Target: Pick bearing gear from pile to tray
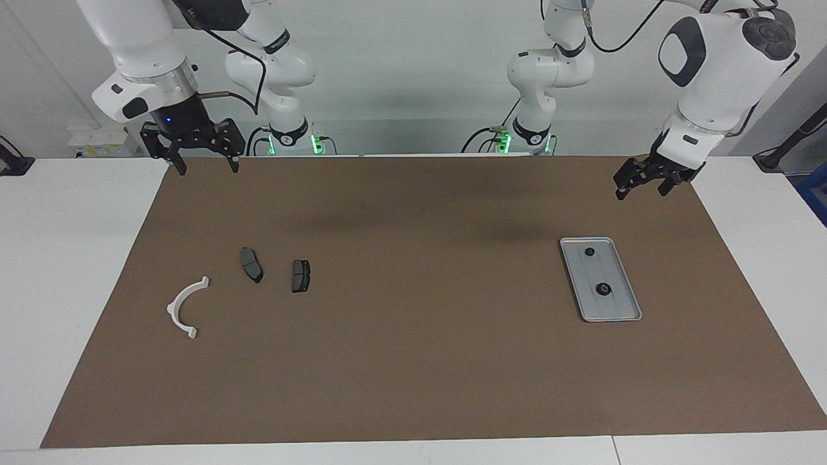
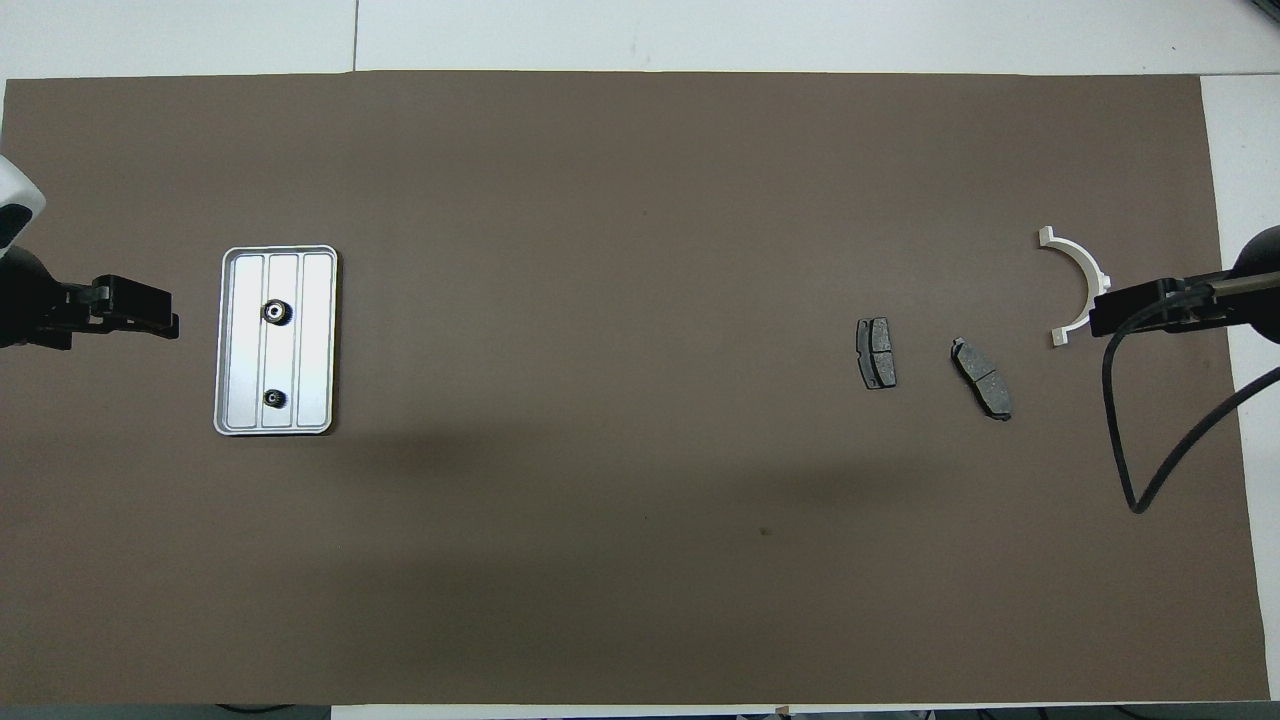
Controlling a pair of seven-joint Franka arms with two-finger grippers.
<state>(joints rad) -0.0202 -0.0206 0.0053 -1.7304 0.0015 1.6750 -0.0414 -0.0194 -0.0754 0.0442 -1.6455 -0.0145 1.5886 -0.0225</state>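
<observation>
The silver-grey tray (image 1: pixel 621 305) (image 2: pixel 318 345) lies toward the left arm's end of the mat. Two small black gears (image 1: pixel 588 252) (image 1: pixel 602 289) sit in it, also seen from overhead (image 2: pixel 275 312) (image 2: pixel 273 399). The pile lies toward the right arm's end: a white half-ring bracket (image 1: pixel 186 307) (image 2: pixel 1075 280) and two dark grey pads (image 1: pixel 251 264) (image 1: pixel 300 276) (image 2: pixel 982 378) (image 2: pixel 876 353). I see no black round piece among them. My right gripper (image 1: pixel 207 166) (image 2: pixel 1098 314) is open, empty and raised over the right arm's end of the mat. My left gripper (image 1: pixel 643 188) (image 2: pixel 160 315) is open, empty and raised beside the tray.
A brown mat (image 1: pixel 413 361) covers most of the white table (image 1: pixel 71 258). A black cable (image 2: pixel 1150 440) hangs from the right arm over the mat's end.
</observation>
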